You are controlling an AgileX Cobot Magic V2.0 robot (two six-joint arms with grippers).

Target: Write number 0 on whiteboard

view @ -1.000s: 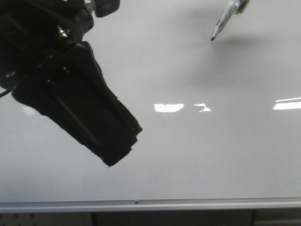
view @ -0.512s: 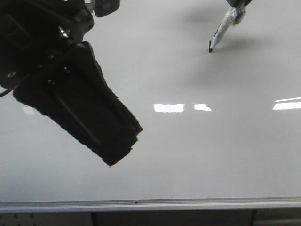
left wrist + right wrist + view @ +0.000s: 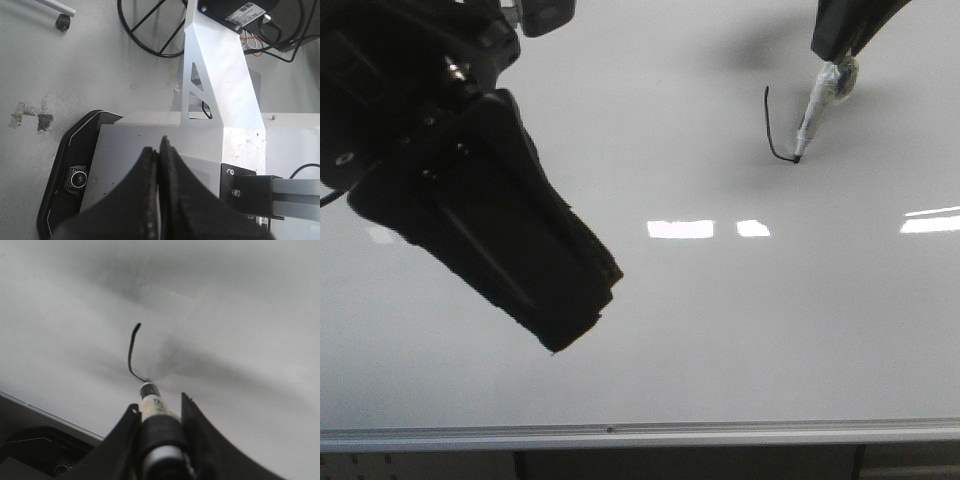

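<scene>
The whiteboard (image 3: 720, 330) fills the front view, with its silver rail (image 3: 640, 435) along the lower edge. My right gripper (image 3: 835, 50) at the top right is shut on a marker (image 3: 817, 108) whose tip touches the board. A short curved black stroke (image 3: 770, 125) runs down to the tip. No closed loop of a number 0 shows. In the right wrist view the gripper (image 3: 159, 412) holds the marker (image 3: 151, 401) at the end of the stroke (image 3: 131, 352). My left gripper (image 3: 575, 320) is shut and empty over the board's left side; it also shows shut in the left wrist view (image 3: 158, 150).
Bright rectangular light reflections (image 3: 678, 229) lie across the board's middle. The left wrist view shows the robot's metal frame (image 3: 220, 85), black cables (image 3: 150, 35) and the floor. The board's rail (image 3: 45, 415) shows in the right wrist view.
The marker tip has come down onto the board and moved down and a little right, leaving a short curved black stroke. The right gripper's fingers have come into view. The left arm has not moved.
</scene>
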